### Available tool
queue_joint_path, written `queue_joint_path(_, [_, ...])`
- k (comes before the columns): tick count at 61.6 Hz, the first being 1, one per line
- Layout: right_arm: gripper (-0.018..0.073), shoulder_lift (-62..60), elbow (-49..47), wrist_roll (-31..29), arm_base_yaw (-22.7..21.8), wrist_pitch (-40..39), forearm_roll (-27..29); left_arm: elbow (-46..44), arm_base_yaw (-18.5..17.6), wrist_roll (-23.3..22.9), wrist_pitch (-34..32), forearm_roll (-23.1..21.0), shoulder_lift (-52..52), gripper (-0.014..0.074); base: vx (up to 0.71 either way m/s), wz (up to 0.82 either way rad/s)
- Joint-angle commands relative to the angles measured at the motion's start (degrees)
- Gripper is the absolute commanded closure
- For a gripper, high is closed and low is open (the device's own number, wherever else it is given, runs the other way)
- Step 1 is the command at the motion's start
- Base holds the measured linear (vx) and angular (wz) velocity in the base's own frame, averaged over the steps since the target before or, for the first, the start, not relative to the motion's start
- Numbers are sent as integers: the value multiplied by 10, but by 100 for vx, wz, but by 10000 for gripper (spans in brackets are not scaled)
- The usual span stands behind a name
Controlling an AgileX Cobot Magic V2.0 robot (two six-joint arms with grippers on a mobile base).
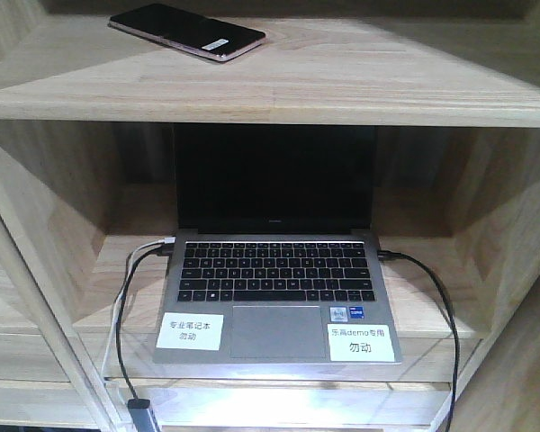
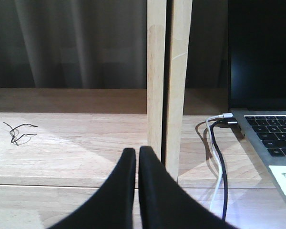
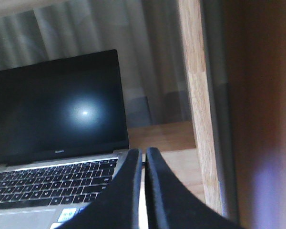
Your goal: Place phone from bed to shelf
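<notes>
1. The phone (image 1: 187, 31) lies flat on the upper board of the shelf (image 1: 279, 90), toward the left, its long side running diagonally and its white sticker near the right end. Nothing touches it.
2. By my reading, the placing itself is done; what remains is to back both arms off cleanly.
3. The left hand (image 2: 137, 155) sits low in front of the lower board, its fingers pressed together and holding nothing. It is just before the upright wooden post (image 2: 157, 76), with two cables (image 2: 217, 157) near on its right.
4. The right hand (image 3: 144, 157) is likewise pressed together and empty, facing the laptop (image 1: 275, 270) screen, with the shelf's side panel (image 3: 195, 95) close on its right.
5. To finish well, draw each hand straight back toward the robot rather than sideways: a sideways sweep of the left one could snag the cables or knock the post, and the right one could brush the panel or the laptop lid.
6. Keep both hands below the upper board while retreating, so nothing nudges the phone; its near end lies well back from the board's front edge, but a bump might still shift it.
</notes>
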Motion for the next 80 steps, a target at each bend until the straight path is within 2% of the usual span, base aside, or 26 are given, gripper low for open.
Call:
queue_joint_path(1, [564, -4, 4, -1, -4, -32, -6, 1, -2, -2, -42, -4, -3, 596, 0, 0])
queue_joint_path(12, [564, -4, 4, -2, -11, -32, -6, 1, -2, -2, -42, -4, -3, 596, 0, 0])
queue_joint_path(25, [564, -4, 4, -3, -73, -32, -6, 1, -2, -2, -42, -4, -3, 596, 0, 0])
queue_joint_path(49, [564, -4, 4, -77, -71, -32, -13, 1, -2, -2, -42, -4, -3, 596, 0, 0])
queue_joint_path(80, [564, -4, 4, -77, -71, -32, -13, 1, -2, -2, -42, -4, -3, 596, 0, 0])
